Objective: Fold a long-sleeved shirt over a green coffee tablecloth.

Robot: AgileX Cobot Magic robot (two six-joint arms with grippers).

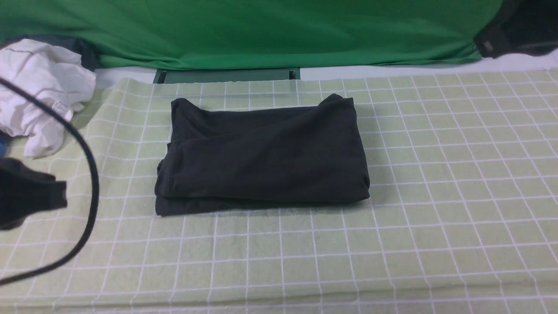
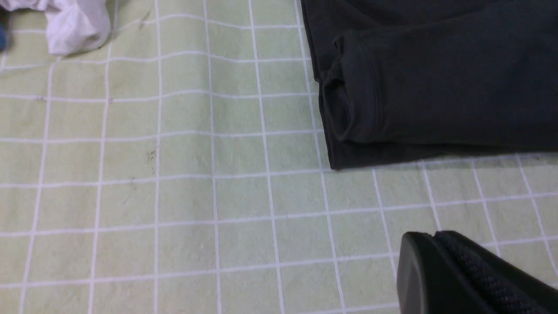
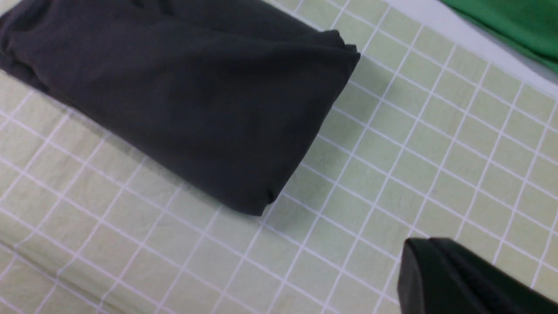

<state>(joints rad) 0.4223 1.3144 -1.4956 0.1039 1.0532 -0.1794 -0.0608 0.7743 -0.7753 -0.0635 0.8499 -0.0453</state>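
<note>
Left gripper (image 2: 440, 270) held high above the tablecloth (image 1: 436, 209), near the shirt's (image 1: 266, 157) cuffed corner, jaws together on nothing. Right gripper (image 3: 436, 274) likewise poised over bare grid off the shirt's rounded fold, jaws together, empty. Shirt: black soft knit, folded into a thick rectangle with stacked layers and a rolled cuff (image 2: 344, 113), resting mid-tablecloth; no lettering visible on exposed faces. Tablecloth: pale yellow-green weave, thin white grid, lightly creased. Beyond the shirt, bright green backdrop (image 1: 270, 30). Left of the shirt, crumpled white garment (image 1: 39, 91) bearing a small label, print too small to read.
</note>
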